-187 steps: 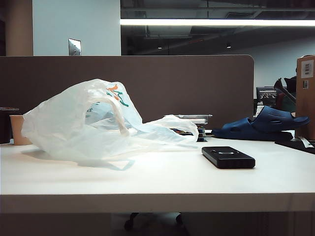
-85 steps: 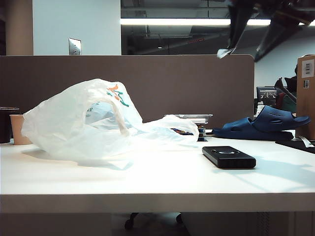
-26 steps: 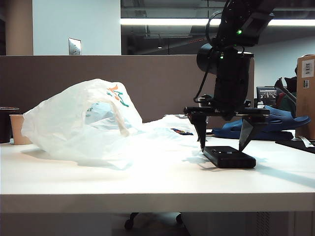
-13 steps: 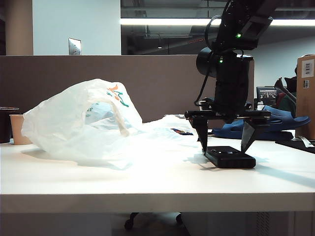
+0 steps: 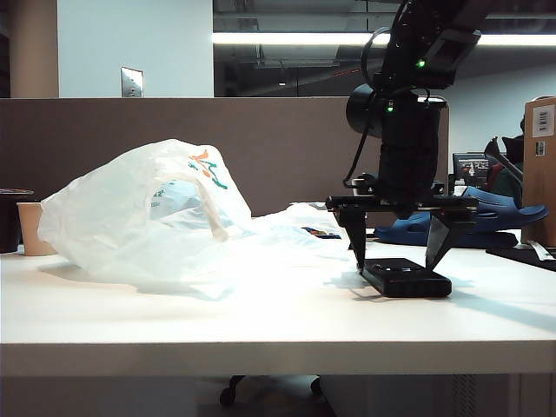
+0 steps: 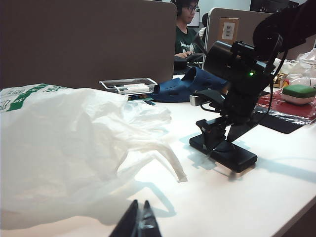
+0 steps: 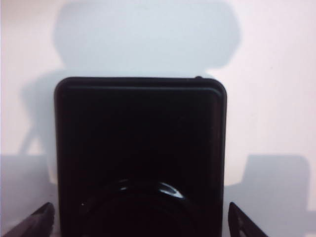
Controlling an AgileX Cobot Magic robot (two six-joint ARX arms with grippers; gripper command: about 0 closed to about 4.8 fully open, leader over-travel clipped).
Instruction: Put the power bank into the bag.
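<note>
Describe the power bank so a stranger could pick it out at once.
Start at the white table; the big crinkled bag fills its left side. Go right to where the open right gripper stands, a finger on either side of the power bank. It is a flat black slab with rounded corners, unlike the blue sandals behind it.

Black power bank (image 5: 406, 277) lies flat beside crumpled bag (image 5: 165, 217).

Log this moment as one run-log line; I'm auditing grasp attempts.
stage: pre-grasp | right gripper: open, fingers straddling power bank flat on table | left gripper: shut, idle | bag: lying left, untouched
</note>
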